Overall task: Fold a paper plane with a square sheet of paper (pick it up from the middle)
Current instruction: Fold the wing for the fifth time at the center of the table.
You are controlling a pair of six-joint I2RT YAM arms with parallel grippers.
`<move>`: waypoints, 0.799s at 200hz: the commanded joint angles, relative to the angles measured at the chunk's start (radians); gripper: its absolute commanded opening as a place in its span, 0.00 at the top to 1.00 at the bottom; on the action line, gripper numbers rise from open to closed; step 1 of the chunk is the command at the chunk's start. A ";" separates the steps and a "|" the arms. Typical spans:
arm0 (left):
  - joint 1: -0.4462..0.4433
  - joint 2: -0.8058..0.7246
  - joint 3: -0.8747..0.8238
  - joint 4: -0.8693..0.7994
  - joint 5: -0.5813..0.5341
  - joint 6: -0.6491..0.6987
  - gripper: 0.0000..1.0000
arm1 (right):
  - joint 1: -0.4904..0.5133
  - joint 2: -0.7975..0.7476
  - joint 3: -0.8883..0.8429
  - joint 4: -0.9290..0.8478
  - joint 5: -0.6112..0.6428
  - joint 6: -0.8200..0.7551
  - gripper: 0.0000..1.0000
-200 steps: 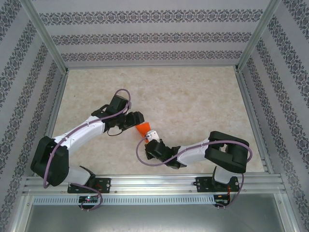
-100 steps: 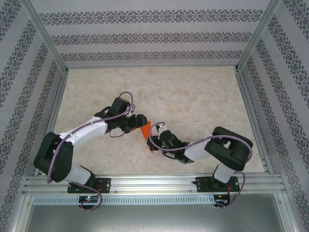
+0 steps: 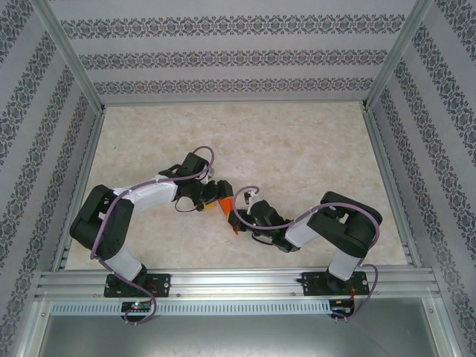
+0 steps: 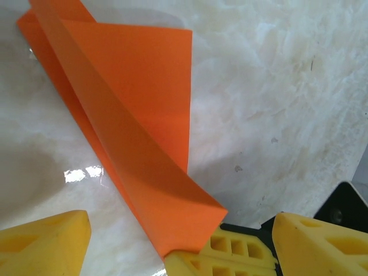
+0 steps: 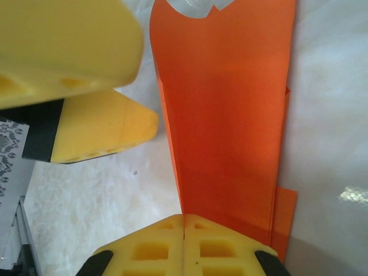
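Left pincer has widened clear of the paper plane edges.

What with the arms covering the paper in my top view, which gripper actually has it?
Observer: The right gripper. Its wrist view shows both fingers shut together on one end of the orange paper.
Operator: And the left one?
Observer: The left gripper is open. Its fingers stand wide apart, with the pinched end of the paper between them.
Operator: Is the paper lying flat?
Observer: No. It is folded into layers, with a long crease running away from the grip.
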 commanded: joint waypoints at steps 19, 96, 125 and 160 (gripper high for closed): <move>-0.006 0.046 0.060 -0.049 -0.042 -0.053 0.15 | 0.046 -0.035 0.040 -0.071 0.062 -0.110 0.90; -0.006 0.096 0.086 -0.113 -0.052 -0.049 0.41 | 0.159 -0.120 0.138 -0.405 0.275 -0.314 0.77; -0.006 0.085 0.090 -0.129 -0.057 -0.045 0.54 | 0.182 -0.148 0.167 -0.499 0.331 -0.370 0.74; -0.006 0.070 0.086 -0.140 -0.056 -0.042 0.66 | 0.194 -0.166 0.175 -0.554 0.374 -0.395 0.73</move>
